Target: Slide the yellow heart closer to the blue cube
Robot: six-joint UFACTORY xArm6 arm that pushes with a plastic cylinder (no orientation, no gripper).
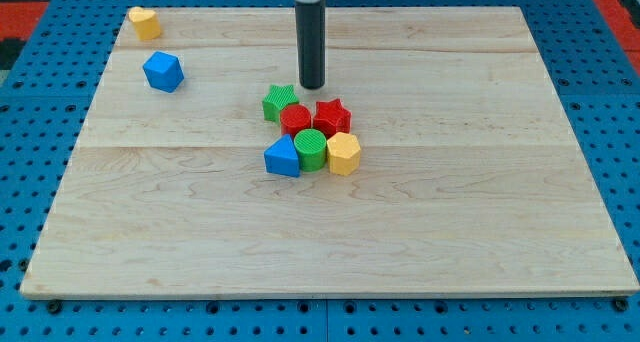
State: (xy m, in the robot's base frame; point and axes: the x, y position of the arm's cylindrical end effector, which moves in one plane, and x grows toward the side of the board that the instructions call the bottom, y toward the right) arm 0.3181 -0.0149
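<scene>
The yellow heart (145,23) lies near the top left corner of the wooden board (450,212). The blue cube (163,71) sits just below and slightly right of it, a small gap apart. My tip (312,86) is near the board's top middle, far to the right of both. It stands just above a cluster of blocks, close to the green star (279,101) and the red star (332,115), touching neither that I can see.
The cluster in the board's middle also holds a red cylinder (296,120), a green cylinder (311,149), a blue triangular block (283,157) and a yellow hexagon (343,154). A blue pegboard (30,132) surrounds the board.
</scene>
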